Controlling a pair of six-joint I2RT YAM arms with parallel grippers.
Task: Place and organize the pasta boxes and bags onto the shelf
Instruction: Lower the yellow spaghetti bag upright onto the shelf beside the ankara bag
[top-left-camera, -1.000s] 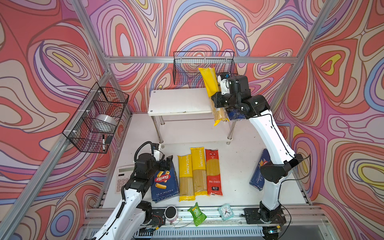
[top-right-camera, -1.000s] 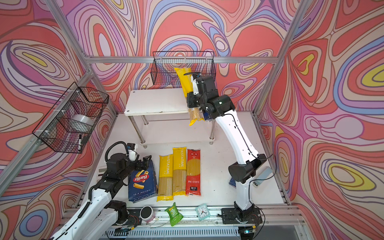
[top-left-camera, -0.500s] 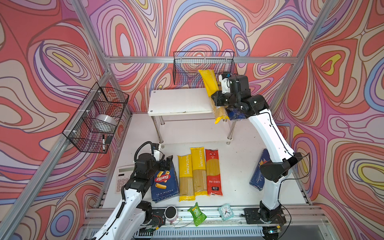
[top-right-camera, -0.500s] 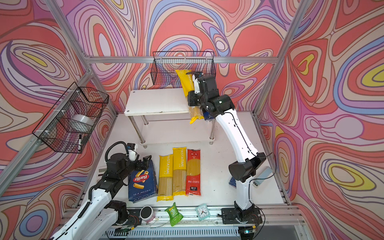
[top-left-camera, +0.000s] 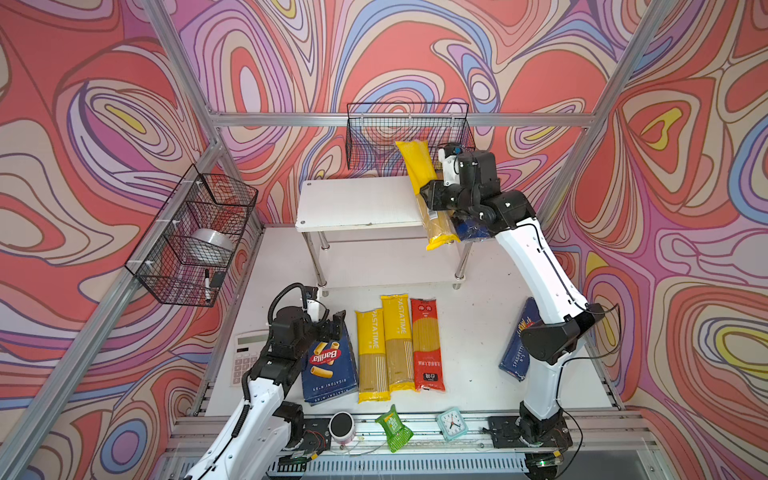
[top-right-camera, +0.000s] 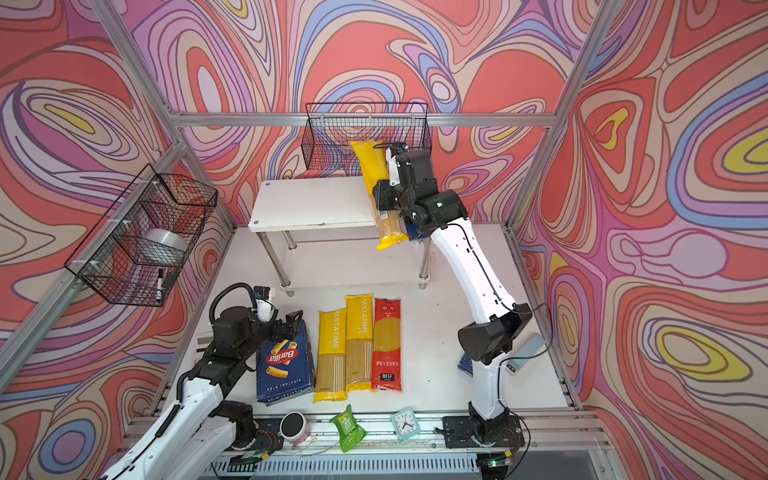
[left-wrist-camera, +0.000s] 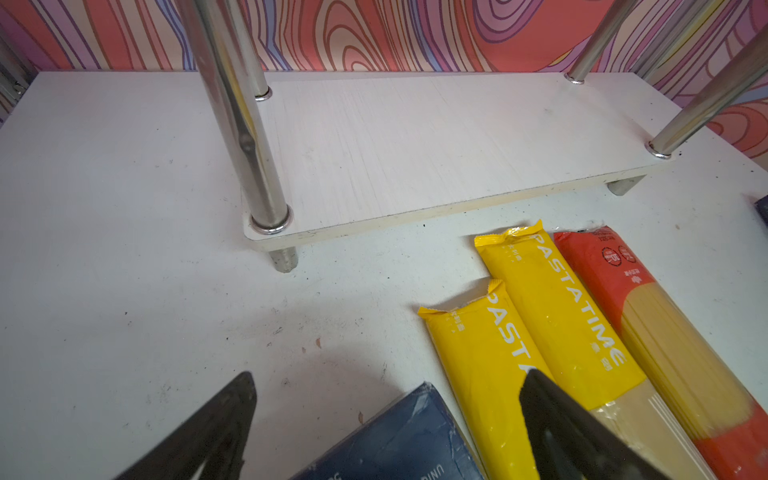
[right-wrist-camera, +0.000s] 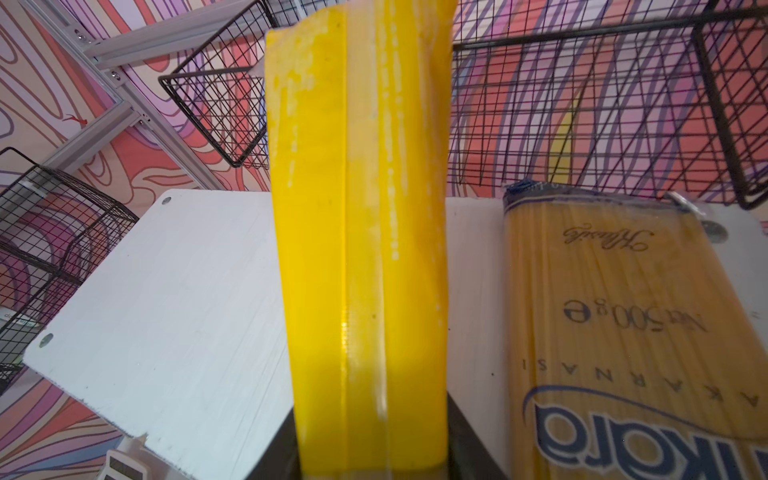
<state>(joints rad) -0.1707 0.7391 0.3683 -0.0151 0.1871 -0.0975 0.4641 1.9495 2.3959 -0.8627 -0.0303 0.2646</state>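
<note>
Right gripper (top-left-camera: 431, 195) straddles a yellow bag (top-left-camera: 415, 166) of spaghetti over the shelf (top-left-camera: 353, 203), jaws close on both long sides. Whether they pinch it firmly or sit loose can't be told. Bag is tilted: far end up near the wire basket (top-left-camera: 374, 137), near end hanging past the shelf's front edge, just beside a gold bag (right-wrist-camera: 623, 311) lying on the top board. Left gripper (left-wrist-camera: 388, 374) is spread wide w/ nothing in it, low over a corner of the wide blue box (top-left-camera: 330, 365) on the table (top-left-camera: 469, 332).

Risk, as judged: let go at this tilt, the bag could see-saw on the front edge & slide off to the table, since glossy film gets little grip on a smooth board. Pushed back too far, its top could snag the mesh. Shoved sideways, it could ride onto the gold bag. A drop may snap the dry strands inside.

Materials: bags are long, slim, slick plastic, stiff from the straight pasta, w/ clear windows on some. Boxes are printed cardboard w/ sharp corners. Shelf is white board w/ faint grain, a chip at the front edge, round chrome legs. Not yet shelved, on the table: pair of yellow bags (top-left-camera: 372, 353), red bag (top-left-camera: 426, 345), narrow blue box (top-left-camera: 517, 353) partly behind the R arm.
</note>
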